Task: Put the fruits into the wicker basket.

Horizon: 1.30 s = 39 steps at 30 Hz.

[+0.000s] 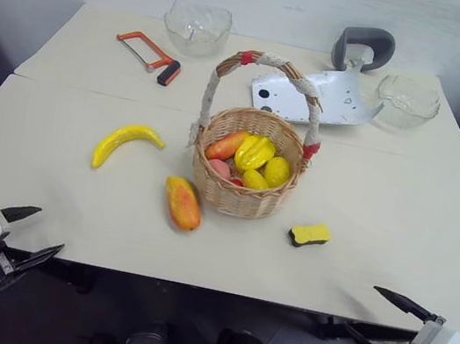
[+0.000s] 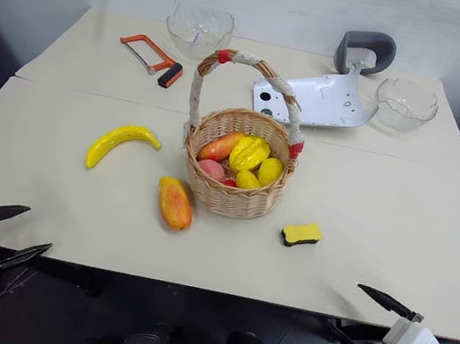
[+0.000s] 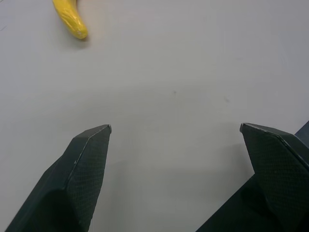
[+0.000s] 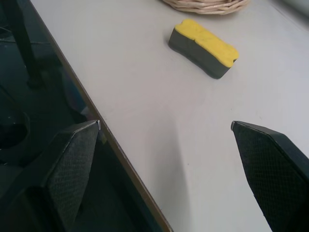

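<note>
Two fruits out on the table [image 1: 395, 246], rest already in the wicker basket [image 1: 244, 194]

Banana [image 1: 127, 141]: lies flat on the robot's left of the basket, well apart from it, curve bowed away from the robot. Looks like a moulded toy, so probably light, stiff, glossy skin likely a bit slick. Best hold, as I judge it: across the thick middle of the curve, fingers either side of the narrow width, not at the tapered tips where it would squirt out.

Mango-like fruit [image 1: 183, 203]: just beside the basket's near-left foot, long axis running toward the robot. Oval and smooth, probably light and hard too; take it across the short axis at the belly (rounded flanks may roll if pinched off-centre).

Basket holds several small yellow, orange and pink pieces; the tall handle arches over the opening, so a drop has to come in beside the arch.

Left pincer [image 1: 30, 233]: low at the near table edge, fingers spread wide, holding nothing, aimed forward and slightly down; banana [image 3: 70, 18] lies ahead of it.

Right pincer [image 1: 374, 315]: low at the near edge on the right, also wide apart and empty, angled inward toward the sponge [image 4: 203, 47] (not a fruit, leave it)
</note>
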Motion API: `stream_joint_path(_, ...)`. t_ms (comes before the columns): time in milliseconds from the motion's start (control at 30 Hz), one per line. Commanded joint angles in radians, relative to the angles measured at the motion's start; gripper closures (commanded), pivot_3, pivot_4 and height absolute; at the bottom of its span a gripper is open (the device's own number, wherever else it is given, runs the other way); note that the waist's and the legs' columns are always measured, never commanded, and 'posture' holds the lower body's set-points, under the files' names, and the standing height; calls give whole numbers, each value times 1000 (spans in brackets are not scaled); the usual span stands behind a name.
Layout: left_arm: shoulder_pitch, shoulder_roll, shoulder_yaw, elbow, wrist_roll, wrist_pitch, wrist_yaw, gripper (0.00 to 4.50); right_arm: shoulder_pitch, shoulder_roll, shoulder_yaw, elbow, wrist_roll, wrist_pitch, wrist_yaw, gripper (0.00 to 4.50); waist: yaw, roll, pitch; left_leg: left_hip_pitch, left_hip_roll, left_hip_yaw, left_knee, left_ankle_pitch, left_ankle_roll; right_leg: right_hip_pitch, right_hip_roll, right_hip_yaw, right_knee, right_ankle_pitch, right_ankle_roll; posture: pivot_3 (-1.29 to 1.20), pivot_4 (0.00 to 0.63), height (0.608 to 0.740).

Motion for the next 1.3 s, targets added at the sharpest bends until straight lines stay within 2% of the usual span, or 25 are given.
stream_joint_path(33, 18, 20, 4, -40, -26, 33, -26, 0, -2, 1, -9, 11, 1, -26, 2, 26, -1, 0, 0, 0, 0, 0, 0, 0, 0, 0, 0, 0, 0, 0, 0, 0, 150, 740)
stream_joint_path(167, 13, 35, 3, -116, -148, 188, -87, 0, -35, -8, -22, 33, 21, -14, -5, 26, -2, 0, 0, 0, 0, 0, 0, 0, 0, 0, 0, 0, 0, 0, 0, 0, 150, 740)
stream_joint_path(267, -15, 67, -17, -203, -240, 316, -128, 0, -77, -52, -9, -41, 96, 111, 12, 26, -2, 0, 0, 0, 0, 0, 1, 0, 0, 1, 0, 0, 1, 0, 0, 0, 150, 740)
stream_joint_path(333, -68, 81, -63, -273, -258, 360, -122, 0, -121, -114, 46, -120, 129, 220, 57, 26, -2, 4, -2, 0, 0, 0, 2, 1, 0, 1, 0, 0, 2, 0, 0, 0, 150, 740)
stream_joint_path(433, -144, 87, -146, -353, -278, 407, -130, 0, -283, -197, 160, -150, 107, 374, 76, 26, -5, 5, -3, 2, 0, 0, 2, 1, 1, 2, 0, 0, 3, 0, 0, 0, 150, 740)
stream_joint_path(567, -222, 72, -270, -417, -268, 425, -146, 0, -585, -186, 356, -30, -45, 476, 56, 26, -8, 5, -3, 2, 0, 0, 2, 4, 3, 1, 0, 0, 5, 0, -1, 0, 150, 740)
stream_joint_path(667, -262, 60, -348, -435, -235, 417, -144, 0, -770, -110, 451, 114, -140, 425, 40, 26, -5, 5, -3, 0, 0, 1, 4, 5, 1, -2, 1, 0, 7, 0, -1, 0, 150, 740)
stream_joint_path(867, -250, 42, -380, -472, -221, 405, -126, 0, -957, -85, 564, 345, -261, 367, 108, 26, -5, 5, -3, -2, -1, 1, 7, 6, 0, -2, 0, 0, 7, 0, -1, 0, 150, 740)
stream_joint_path(967, -239, 37, -379, -486, -218, 403, -119, 0, -985, -116, 604, 391, -265, 454, 198, 26, -6, 5, -3, -3, 0, 1, 13, 4, 2, 0, 0, 0, 8, 0, -1, 0, 150, 740)
stream_joint_path(1100, -235, 42, -366, -501, -246, 432, -116, 0, -966, -162, 610, 372, -242, 532, 286, 896, 2, 6, -3, -2, 0, -2, 15, 1, 4, 3, 0, 0, 7, 0, -1, 0, 150, 740)
stream_joint_path(1200, -248, 51, -357, -494, -259, 442, -128, 0, -922, -192, 591, 331, -201, 553, 346, 1958, 6, 6, -3, -2, 0, -3, 16, -3, 9, 5, 0, -1, 6, 0, -1, 0, 150, 740)
stream_joint_path(1300, -272, 51, -363, -476, -258, 437, -141, 0, -854, -203, 519, 270, -139, 575, 329, 3004, 7, 6, -3, -1, 0, -4, 16, -4, 10, 6, 0, -1, 5, 0, -1, 0, 150, 740)
